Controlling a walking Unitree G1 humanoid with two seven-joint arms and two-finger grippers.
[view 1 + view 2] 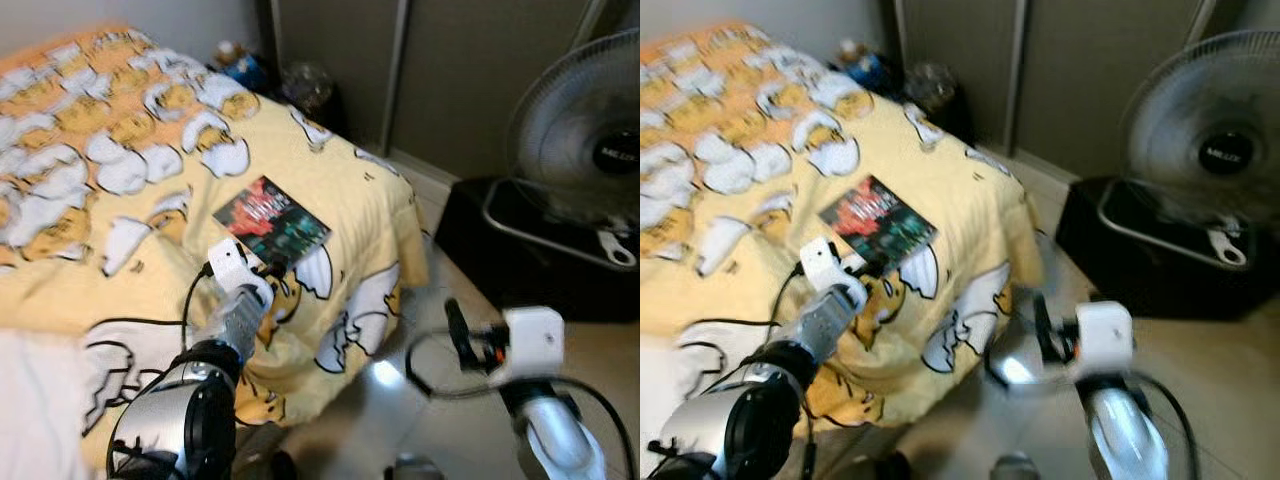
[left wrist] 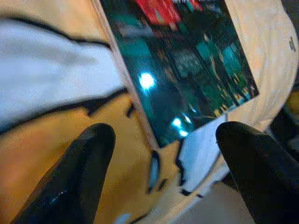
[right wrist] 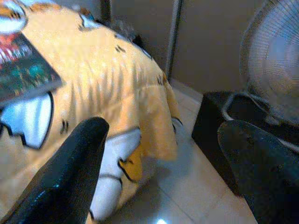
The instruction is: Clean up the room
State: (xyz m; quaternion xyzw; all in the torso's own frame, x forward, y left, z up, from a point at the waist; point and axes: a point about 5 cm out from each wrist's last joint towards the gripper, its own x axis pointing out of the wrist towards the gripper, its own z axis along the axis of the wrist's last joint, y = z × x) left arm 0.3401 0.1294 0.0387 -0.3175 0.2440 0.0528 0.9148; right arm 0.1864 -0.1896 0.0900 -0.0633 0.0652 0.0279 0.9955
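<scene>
A dark book (image 1: 271, 222) with a red and teal glossy cover lies flat on the yellow cartoon-print bedspread (image 1: 120, 150), close to the bed's near corner. My left gripper (image 1: 268, 268) reaches over the bed to the book's near edge. In the left wrist view its fingers (image 2: 88, 158) stand open, straddling the book's (image 2: 187, 70) corner without touching it. My right gripper (image 1: 458, 332) hangs open over the floor beside the bed, and between its fingers (image 3: 77, 163) I see the draped bedspread (image 3: 117, 84) and the tiled floor.
A standing fan (image 1: 590, 140) sits on a black box (image 1: 520, 260) at the right. Behind it runs a grey wardrobe (image 1: 440, 70). Bottles and clutter (image 1: 250, 70) stand at the bed's far corner. Shiny tiled floor (image 1: 400, 410) lies between bed and fan.
</scene>
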